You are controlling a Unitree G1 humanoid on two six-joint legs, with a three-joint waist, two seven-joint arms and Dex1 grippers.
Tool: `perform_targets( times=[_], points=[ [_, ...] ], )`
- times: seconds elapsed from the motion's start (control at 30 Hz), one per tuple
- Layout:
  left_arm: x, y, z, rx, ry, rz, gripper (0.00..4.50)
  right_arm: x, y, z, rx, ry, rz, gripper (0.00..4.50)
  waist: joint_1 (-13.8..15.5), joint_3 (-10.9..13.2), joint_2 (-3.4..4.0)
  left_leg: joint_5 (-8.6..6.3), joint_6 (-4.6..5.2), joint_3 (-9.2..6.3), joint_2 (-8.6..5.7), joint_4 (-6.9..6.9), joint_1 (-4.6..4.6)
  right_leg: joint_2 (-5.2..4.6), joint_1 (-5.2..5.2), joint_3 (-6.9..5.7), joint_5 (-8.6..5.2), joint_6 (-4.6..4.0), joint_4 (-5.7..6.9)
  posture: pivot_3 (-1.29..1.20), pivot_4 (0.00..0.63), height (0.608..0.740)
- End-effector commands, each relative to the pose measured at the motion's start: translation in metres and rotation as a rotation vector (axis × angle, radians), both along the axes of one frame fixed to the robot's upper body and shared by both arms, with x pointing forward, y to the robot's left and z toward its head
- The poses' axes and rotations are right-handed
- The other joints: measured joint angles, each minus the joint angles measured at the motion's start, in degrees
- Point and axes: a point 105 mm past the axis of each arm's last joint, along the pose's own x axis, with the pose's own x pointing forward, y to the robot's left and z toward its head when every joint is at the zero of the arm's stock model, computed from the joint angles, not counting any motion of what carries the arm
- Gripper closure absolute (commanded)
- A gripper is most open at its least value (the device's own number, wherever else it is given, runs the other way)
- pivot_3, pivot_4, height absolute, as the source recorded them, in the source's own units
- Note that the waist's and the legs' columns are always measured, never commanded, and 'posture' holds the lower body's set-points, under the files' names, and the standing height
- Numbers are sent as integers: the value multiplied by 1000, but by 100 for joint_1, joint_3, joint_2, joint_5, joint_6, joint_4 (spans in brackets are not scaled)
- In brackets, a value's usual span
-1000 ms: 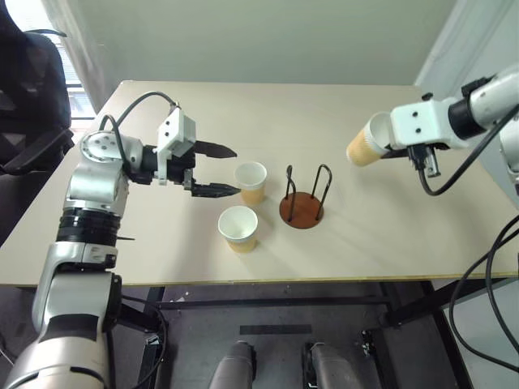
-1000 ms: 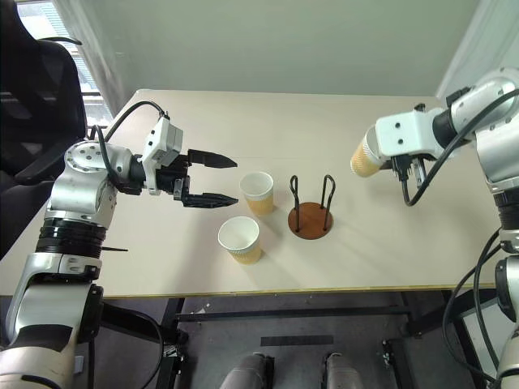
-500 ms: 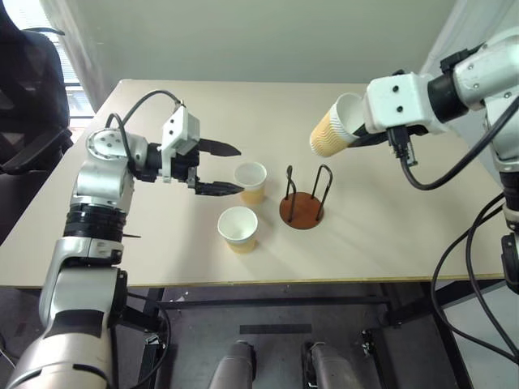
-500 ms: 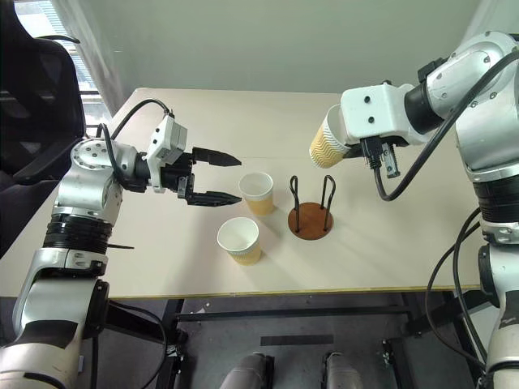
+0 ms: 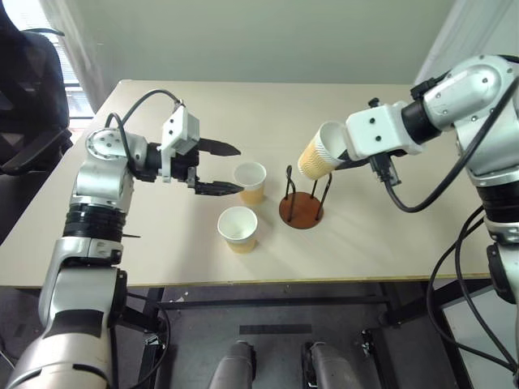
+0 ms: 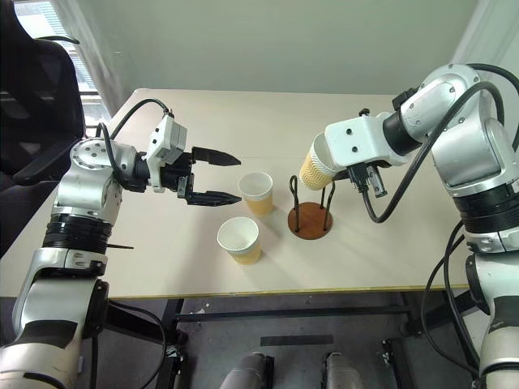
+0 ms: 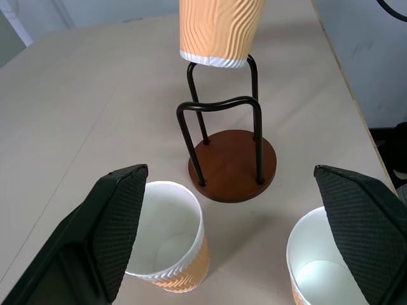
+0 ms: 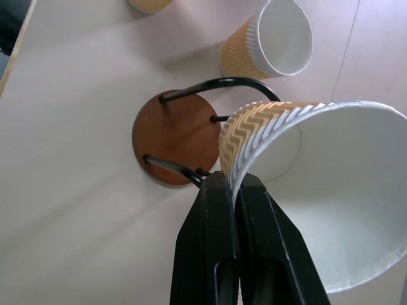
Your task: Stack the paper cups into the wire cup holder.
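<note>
My right gripper point(image 8: 234, 181) is shut on the rim of a tan paper cup point(image 5: 318, 154), pinching its wall between both fingers. The cup hangs tilted, bottom first, just over the black loops of the wire cup holder point(image 5: 302, 209), whose reddish-brown disc rests on the table. Two more paper cups stand upright to the holder's left, one further back point(image 5: 250, 181) and one nearer the front point(image 5: 238, 228). My left gripper point(image 5: 238, 169) is open, held level just left of the back cup, nothing between its fingers point(image 7: 121, 222).
The light wooden table point(image 5: 405, 243) has bare surface to the right of and behind the holder. A black chair point(image 5: 24, 89) stands off the table's far left corner. Black cables point(image 5: 405, 198) hang from my right arm above the table.
My right arm has carried the cup leftward, from the table's right side to just above the holder. The left gripper and the two standing cups have stayed put.
</note>
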Motion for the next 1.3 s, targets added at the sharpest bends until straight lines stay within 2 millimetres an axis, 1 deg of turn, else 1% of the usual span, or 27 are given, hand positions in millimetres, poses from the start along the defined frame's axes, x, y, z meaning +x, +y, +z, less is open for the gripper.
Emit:
perform_targets(
  times=[0.03,0.2,0.33,0.77,1.3],
  points=[
    [-1,2,14,-1,-59,8,0,-3,4,7,-12,-40,31,4479,0,0,0,0,0,0,0,0,0,0,0,0,0,0,0,0,150,740],
    [-1,2,15,-2,-60,9,0,-5,9,4,-34,-47,58,4479,1,0,0,0,0,1,0,1,0,0,0,0,0,0,0,0,150,740],
    [-1,2,15,-1,-62,8,0,-1,6,3,-66,-77,59,4479,-1,0,0,0,0,0,0,0,1,0,0,0,0,0,2,0,150,740],
    [-1,3,14,2,-63,11,0,4,4,5,-152,-163,93,4479,0,0,0,0,0,0,0,2,1,0,0,0,3,-1,2,0,150,740],
    [-1,4,13,6,-61,17,0,-2,14,1,-157,-158,149,4479,-1,0,0,0,0,0,0,2,1,0,0,0,3,0,2,0,150,740]
  ],
)
